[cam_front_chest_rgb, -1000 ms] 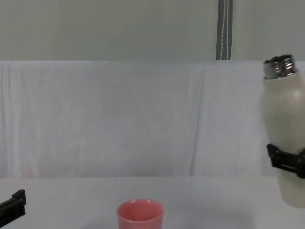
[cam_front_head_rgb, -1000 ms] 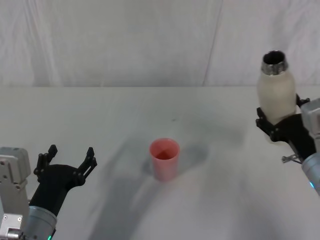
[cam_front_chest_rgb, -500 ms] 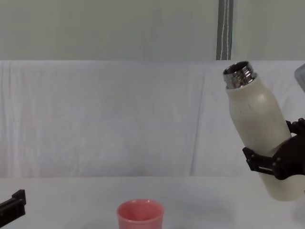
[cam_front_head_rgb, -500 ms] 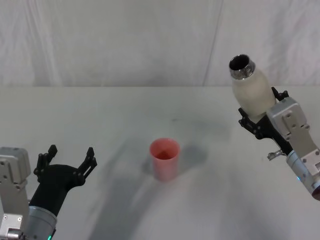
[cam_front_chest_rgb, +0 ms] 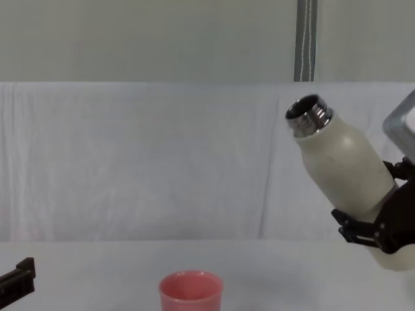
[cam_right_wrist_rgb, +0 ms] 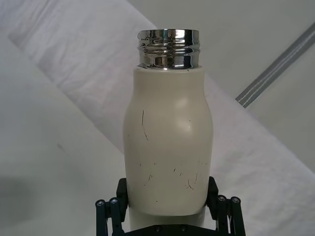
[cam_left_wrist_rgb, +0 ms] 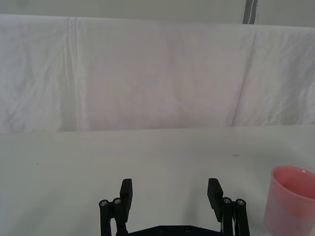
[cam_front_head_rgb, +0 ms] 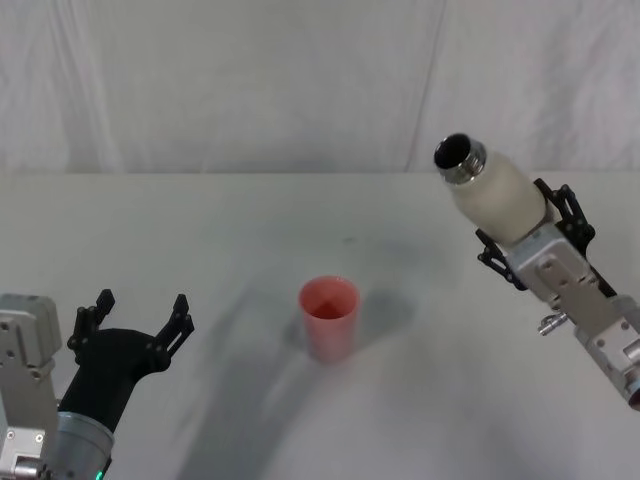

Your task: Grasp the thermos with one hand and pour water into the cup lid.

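Tall cream-white matte thermos [cam_front_head_rgb: 494, 193] is clenched in the right gripper [cam_front_head_rgb: 528, 247], held aloft, steel neck tilted leftward toward the small salmon-pink cup lid [cam_front_head_rgb: 329, 318], standing well apart on the worktop [cam_front_head_rgb: 200, 240]. Left gripper [cam_front_head_rgb: 135, 321] is spread open, parked low.

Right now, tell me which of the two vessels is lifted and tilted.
The tall cream-white thermos, clamped in the right end effector; the short salmon-pink cup lid stands upright on the table.

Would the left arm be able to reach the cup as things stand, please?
Probably yes. The left tool sits open, low near the table, with bare tabletop between it and the cup. The thermos is held aloft on the right, out of that path.
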You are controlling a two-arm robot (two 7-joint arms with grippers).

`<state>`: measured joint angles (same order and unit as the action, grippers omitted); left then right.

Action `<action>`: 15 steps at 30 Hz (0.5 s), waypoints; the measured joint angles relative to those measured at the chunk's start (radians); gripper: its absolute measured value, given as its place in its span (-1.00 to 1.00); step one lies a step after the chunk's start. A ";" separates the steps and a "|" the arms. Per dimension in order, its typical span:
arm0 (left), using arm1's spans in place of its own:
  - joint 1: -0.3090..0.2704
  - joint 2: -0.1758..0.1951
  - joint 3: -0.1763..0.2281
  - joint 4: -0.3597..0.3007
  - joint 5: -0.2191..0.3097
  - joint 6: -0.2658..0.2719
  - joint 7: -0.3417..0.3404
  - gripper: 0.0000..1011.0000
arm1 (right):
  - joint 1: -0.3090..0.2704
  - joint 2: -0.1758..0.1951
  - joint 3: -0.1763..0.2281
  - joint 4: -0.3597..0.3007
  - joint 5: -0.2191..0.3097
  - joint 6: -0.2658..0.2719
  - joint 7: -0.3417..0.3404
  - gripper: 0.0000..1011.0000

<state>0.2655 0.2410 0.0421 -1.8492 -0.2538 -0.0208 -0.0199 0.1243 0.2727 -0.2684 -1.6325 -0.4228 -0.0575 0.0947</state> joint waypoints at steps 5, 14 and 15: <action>0.000 0.000 0.000 0.000 0.000 0.000 0.000 0.98 | -0.007 0.012 -0.016 -0.003 -0.042 0.002 -0.008 0.88; 0.000 0.000 0.000 0.000 0.000 0.000 0.000 0.98 | 0.006 0.032 -0.066 0.011 -0.145 0.008 -0.024 0.88; 0.000 0.000 0.000 0.000 0.000 0.000 0.000 0.98 | 0.009 0.034 -0.072 0.013 -0.155 0.008 -0.026 0.88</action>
<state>0.2655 0.2410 0.0421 -1.8492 -0.2538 -0.0208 -0.0199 0.1332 0.3069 -0.3399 -1.6196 -0.5779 -0.0494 0.0685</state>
